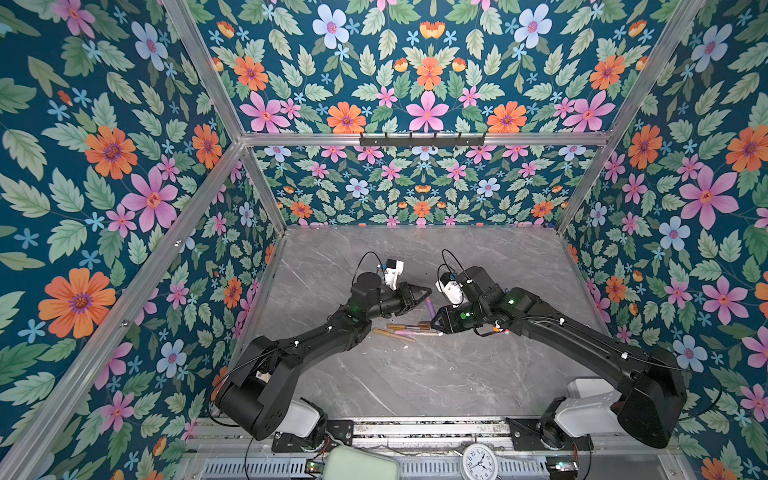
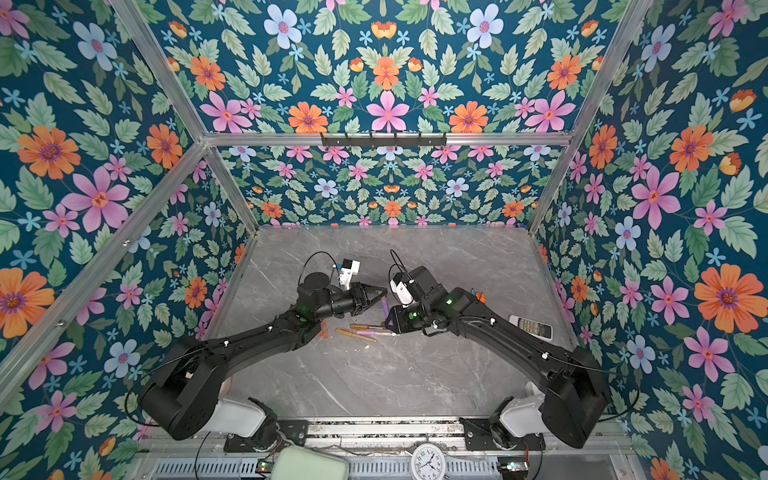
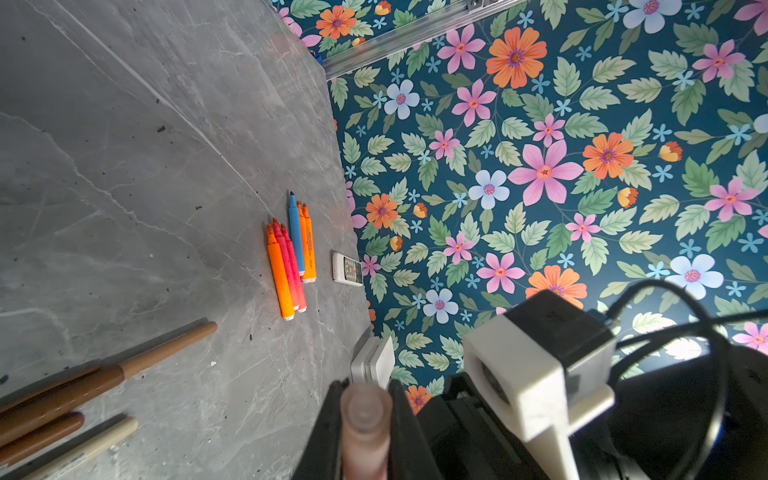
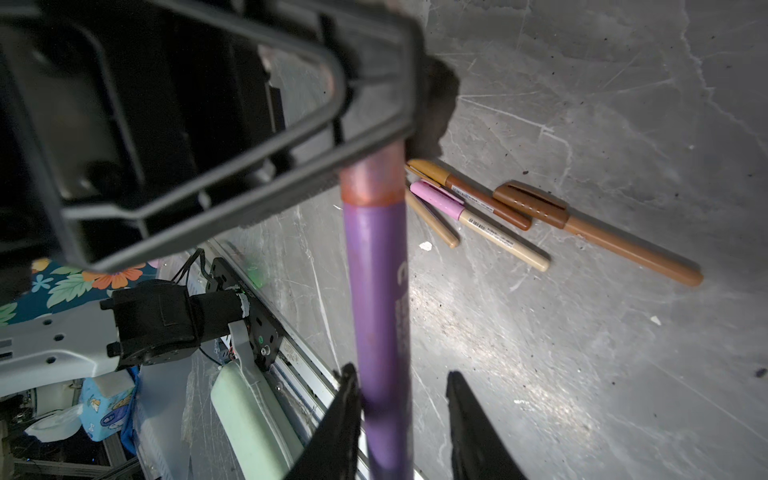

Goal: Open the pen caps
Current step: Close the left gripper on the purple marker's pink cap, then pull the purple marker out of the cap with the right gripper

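At centre of a top view the pen [image 1: 431, 308] ran up-frame: left jaws pinched its cap [image 3: 365, 419], right jaws stood spread round its barrel.

Translucent plastic cap [image 3: 365, 419], smooth purple plastic pen [image 4: 380, 311]

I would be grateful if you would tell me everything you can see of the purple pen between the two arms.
The purple pen is a slim, smooth plastic marker with faint lettering along its barrel. Its translucent pinkish cap is on and clamped in the shut left claw. The barrel's other end sits inside the right claw, whose fingers stand apart: one touches the barrel, and a gap shows beside the other. The pen appears raised off the grey table.
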You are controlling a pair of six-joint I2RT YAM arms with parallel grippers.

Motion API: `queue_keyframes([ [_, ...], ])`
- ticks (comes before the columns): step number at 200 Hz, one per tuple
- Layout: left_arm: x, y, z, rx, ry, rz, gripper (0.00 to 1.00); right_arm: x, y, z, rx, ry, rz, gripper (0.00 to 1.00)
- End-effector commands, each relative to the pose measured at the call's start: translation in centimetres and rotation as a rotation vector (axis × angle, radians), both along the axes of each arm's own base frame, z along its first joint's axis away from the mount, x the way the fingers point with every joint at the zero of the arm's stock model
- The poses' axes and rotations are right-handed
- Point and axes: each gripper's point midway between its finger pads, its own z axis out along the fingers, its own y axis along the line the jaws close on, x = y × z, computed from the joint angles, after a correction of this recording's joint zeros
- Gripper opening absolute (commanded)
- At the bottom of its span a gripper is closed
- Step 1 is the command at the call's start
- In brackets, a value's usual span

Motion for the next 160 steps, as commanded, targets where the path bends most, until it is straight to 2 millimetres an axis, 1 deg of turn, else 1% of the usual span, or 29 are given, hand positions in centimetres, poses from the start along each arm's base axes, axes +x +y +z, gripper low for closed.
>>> queue_keyframes([
  [1,-0.1,-0.2,0.7,-0.016,-0.027,-0.013,0.00,0.3,0.7,0.3,0.018,-0.006,0.018,0.34],
  [34,-0.2,-0.1,0.8,-0.029,-0.025,-0.013,0.00,0.4,0.9,0.3,0.021,-0.006,0.017,0.16],
  [39,-0.2,-0.1,0.9,-0.031,-0.027,-0.013,0.00,0.4,0.8,0.2,0.018,-0.004,0.017,0.12],
  [50,-0.2,-0.1,1.0,-0.031,-0.029,-0.013,0.00,0.4,0.8,0.1,0.016,-0.002,0.017,0.00],
  [68,-0.1,-0.2,1.2,-0.034,-0.038,-0.015,0.00,0.4,0.6,-0.2,0.005,0.000,0.008,0.00],
  [84,0.6,0.0,1.4,-0.016,-0.051,-0.006,0.00,0.2,0.5,-0.5,0.005,0.007,0.008,0.00],
  [115,3.6,0.9,2.4,0.064,-0.109,0.032,0.00,-0.5,0.0,-1.0,0.004,0.025,0.001,0.00],
  [135,5.7,1.7,2.8,0.169,-0.154,0.074,0.00,-0.9,-0.5,-1.9,-0.015,0.034,-0.010,0.00],
  [148,6.8,2.0,3.7,0.206,-0.182,0.093,0.00,-1.3,-0.6,-2.4,-0.026,0.044,-0.015,0.00],
  [160,7.6,2.1,4.9,0.197,-0.203,0.103,0.00,-1.6,-0.7,-2.9,-0.032,0.055,-0.016,0.00],
])
